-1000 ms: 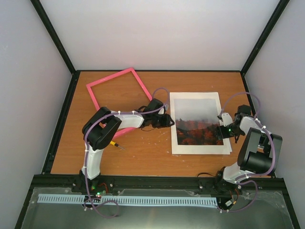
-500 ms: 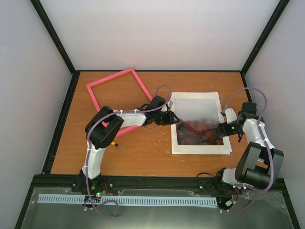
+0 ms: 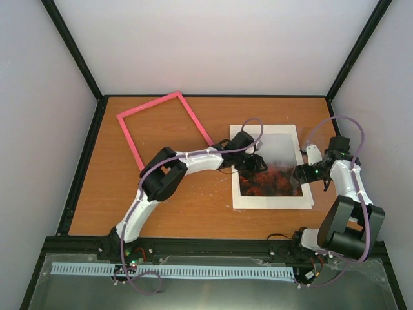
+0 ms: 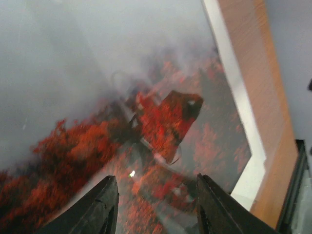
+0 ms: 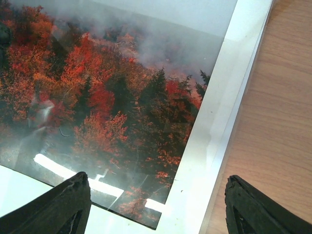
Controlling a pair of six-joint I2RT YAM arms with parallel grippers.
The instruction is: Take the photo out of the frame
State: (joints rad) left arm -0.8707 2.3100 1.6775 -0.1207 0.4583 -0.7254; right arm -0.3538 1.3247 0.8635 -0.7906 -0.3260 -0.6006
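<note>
Hovering left fingers (image 4: 105, 207): spread over photo (image 3: 277, 177).
Right fingers (image 5: 63, 204): spread, empty.
Risk: if I press down, glossy photo creases or smears.

The large glossy rectangular paper photo (image 3: 281, 168) shows red-orange autumn trees mixed with dark, near-black firs across its 6 o'clock half, and these fade into misty grey-white sky toward 12 o'clock. The plain rectangular white sheet (image 3: 271, 201) borders it. The thin rectangular picture frame (image 3: 148, 105) is bright pink. The wooden tabletop (image 3: 193, 200) is orange-brown with pale specks. The left arm (image 3: 197, 158) and right arm (image 3: 348, 177) are white with black joints and lilac cables (image 3: 352, 123).
</note>
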